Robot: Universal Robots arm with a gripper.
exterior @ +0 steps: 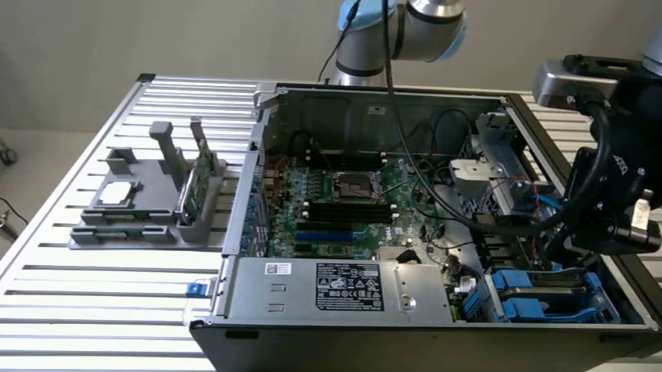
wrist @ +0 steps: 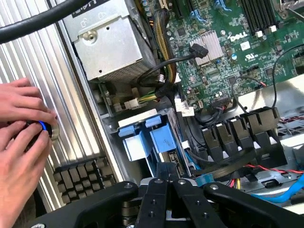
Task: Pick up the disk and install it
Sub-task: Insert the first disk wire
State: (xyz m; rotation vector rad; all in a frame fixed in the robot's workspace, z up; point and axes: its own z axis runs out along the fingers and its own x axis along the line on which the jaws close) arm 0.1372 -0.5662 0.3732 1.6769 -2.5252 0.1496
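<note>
Blue plastic carrier frames [wrist: 142, 137] stand in the drive bay at the corner of the open computer case. They appear as blue frames [exterior: 538, 298] at the case's front, on the exterior view's right. I cannot make out the disk's silver metal face or white label among them. My black gripper [wrist: 166, 178] hangs just above these blue frames, with its fingers pressed together and nothing visible between them. In the exterior view the gripper [exterior: 569, 252] hovers over the bay, at the case's side wall.
A person's hands [wrist: 23, 128] rest on the slatted table beside the case, holding a small black knob with a blue ring. Cables [wrist: 166, 76] and the power supply [exterior: 342, 287] crowd the case. A grey fixture [exterior: 145, 213] on the exterior view's left holds a CPU chip [exterior: 117, 194] and a green card [exterior: 198, 174].
</note>
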